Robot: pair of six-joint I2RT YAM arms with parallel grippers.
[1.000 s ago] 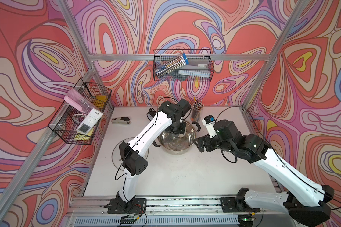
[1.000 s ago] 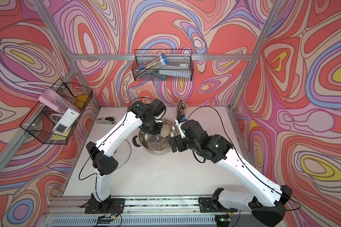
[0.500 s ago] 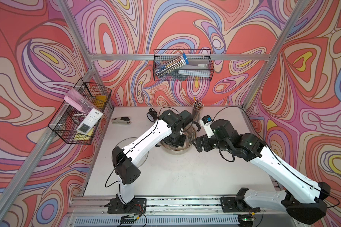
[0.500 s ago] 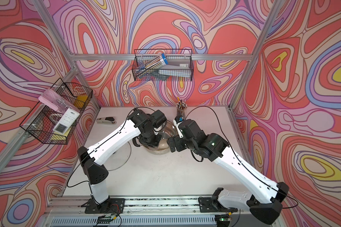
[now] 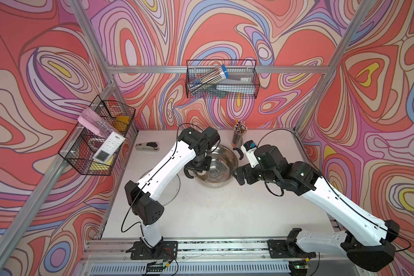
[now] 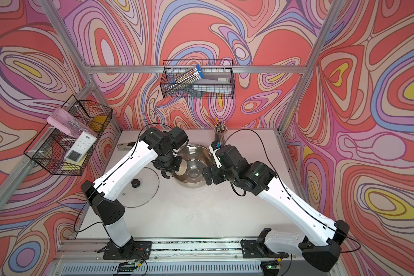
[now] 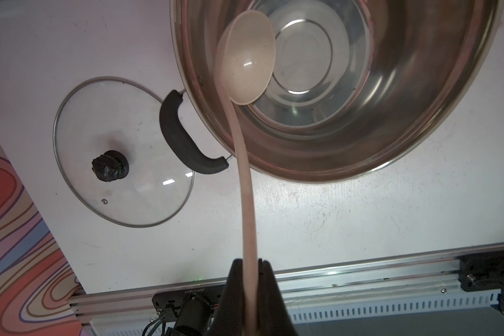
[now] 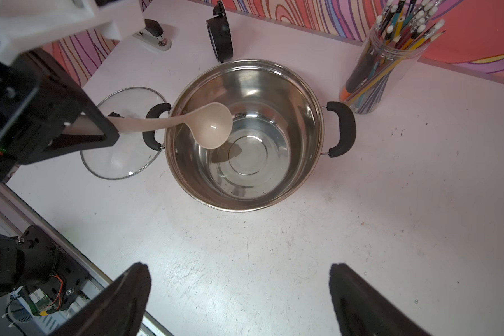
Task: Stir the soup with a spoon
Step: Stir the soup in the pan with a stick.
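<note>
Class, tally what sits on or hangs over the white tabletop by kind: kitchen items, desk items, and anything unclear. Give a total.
Kitchen items: 3 (pot, glass lid, spoon)
Desk items: 2 (stapler, pencil jar)
Unclear: 1 (black round object)
Total: 6

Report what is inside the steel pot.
The steel pot holds only the cream ladle's bowl, near the rim, above a shiny bottom. The bowl covers some inner wall; clear liquid cannot be confirmed.

White table (image 8: 274, 261): 1 steel pot (image 8: 303, 116), 1 glass lid (image 8: 120, 163) beside it, 1 stapler (image 8: 154, 35), 1 clear pencil cup (image 8: 373, 84), 1 small black round item (image 8: 220, 35).
</note>
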